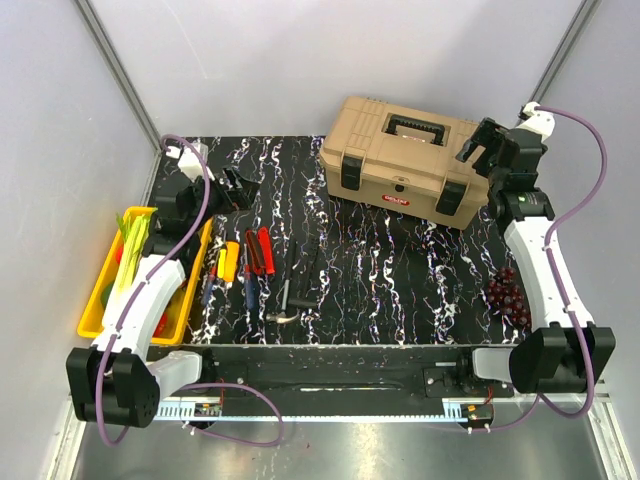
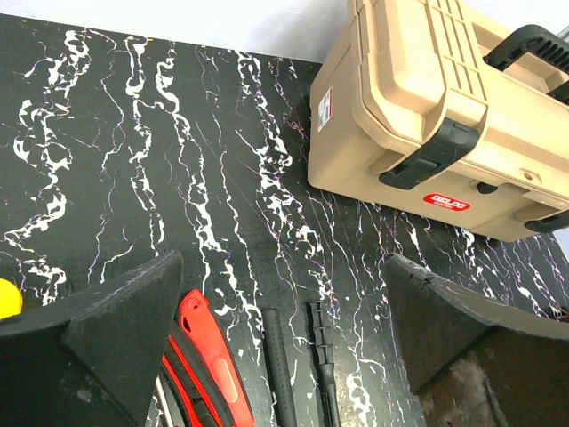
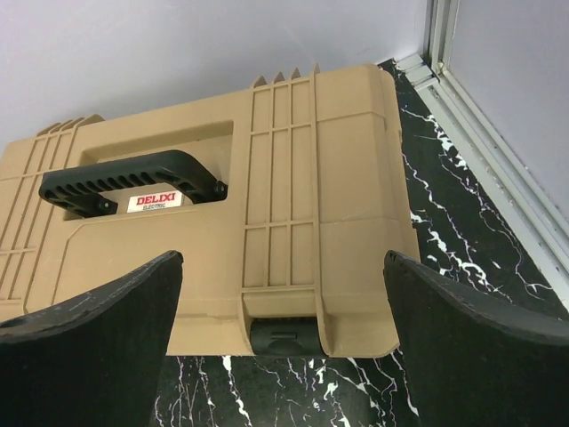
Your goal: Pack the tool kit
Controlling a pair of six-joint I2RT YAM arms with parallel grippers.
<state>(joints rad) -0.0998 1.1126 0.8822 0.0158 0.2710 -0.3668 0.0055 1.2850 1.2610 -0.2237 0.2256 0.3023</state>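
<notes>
At 9 o'clock, along the tabletop point(image 1: 380, 270) edge: yellow tray point(image 1: 92, 305) of vegetables, not part of the kit. At 8 o'clock, just beside it: hand tools point(image 1: 262, 250) in a loose row, probably light and stiff; take at mid-handle, across the narrow side. Left fingers point(image 2: 116, 329) spread wide, empty, near the tools' far ends. At 1 o'clock: toolbox point(image 1: 400, 170), lid down, likely rigid, bulky and slick-walled; release at the black latches point(image 1: 352, 170), lift by the top handle point(image 1: 415, 128) only. Right fingers point(image 3: 98, 320) spread wide, empty, at the box's right end. At 4 o'clock: grapes point(image 1: 508, 292). Black, white-veined surface, probably smooth; grey walls close on three sides.
</notes>
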